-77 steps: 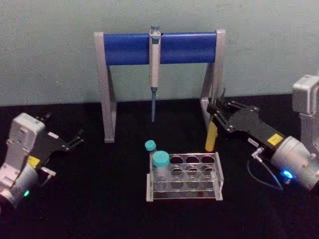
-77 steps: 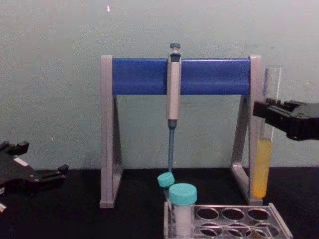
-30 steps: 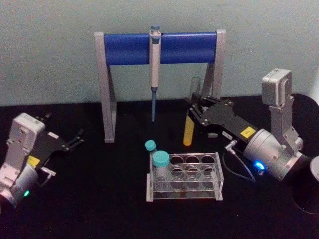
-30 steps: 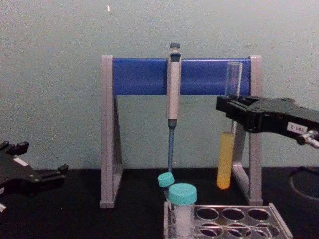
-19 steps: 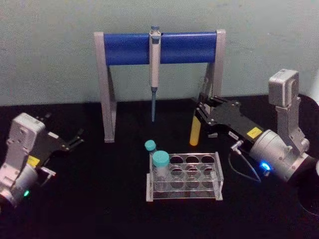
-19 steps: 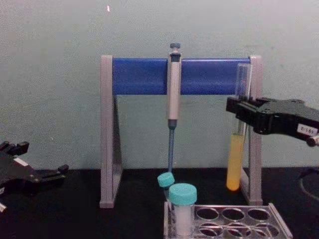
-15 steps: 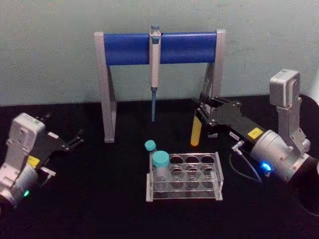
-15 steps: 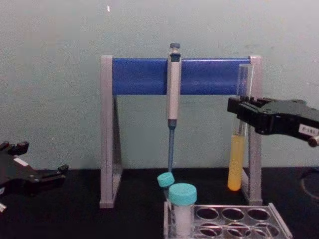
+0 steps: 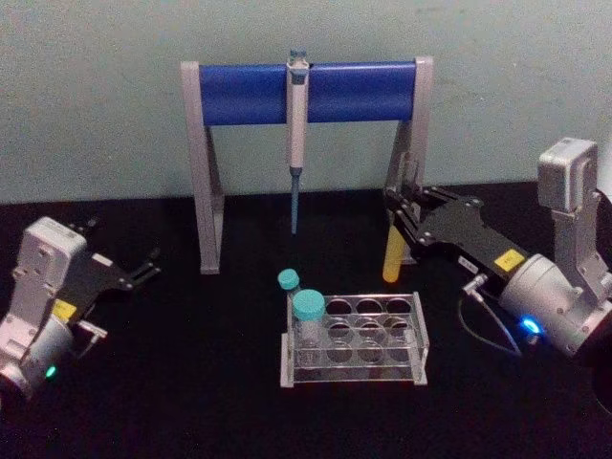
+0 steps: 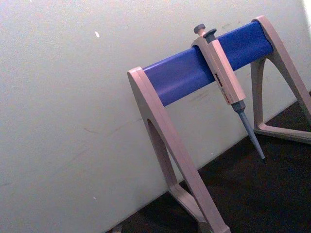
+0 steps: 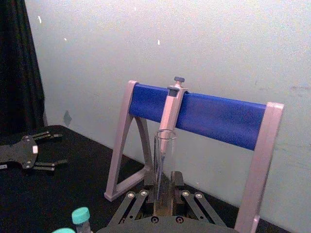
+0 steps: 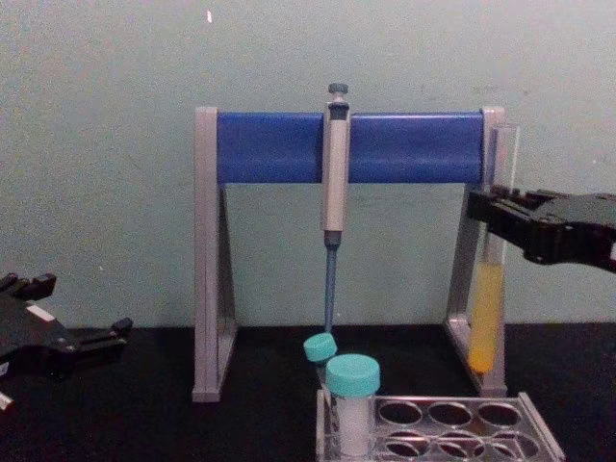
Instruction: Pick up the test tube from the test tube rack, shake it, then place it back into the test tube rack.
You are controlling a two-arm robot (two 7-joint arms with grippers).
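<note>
The test tube (image 9: 392, 258), clear glass with yellow-orange liquid in its lower part, hangs upright in the air behind the rack's right end. My right gripper (image 9: 397, 220) is shut on its middle. In the chest view the test tube (image 12: 485, 318) stands in front of the stand's right leg, with the right gripper (image 12: 489, 217) reaching in from the right. The right wrist view shows the test tube (image 11: 163, 165) rising between the jaws. The clear test tube rack (image 9: 368, 308) sits at table centre, below the tube and a little to the left. My left gripper (image 9: 145, 268) rests open at the far left.
Two teal-capped vials (image 9: 308, 306) (image 9: 289, 279) stand in the rack's left end. A grey-and-blue pipette stand (image 9: 239, 93) spans the back, with a pipette (image 9: 296, 134) hanging from its bar. The table top is black; a pale wall is behind.
Over the last second the right gripper has swung the tube from left to right, from in front of the stand's opening to its right leg. The left arm has stayed still.
</note>
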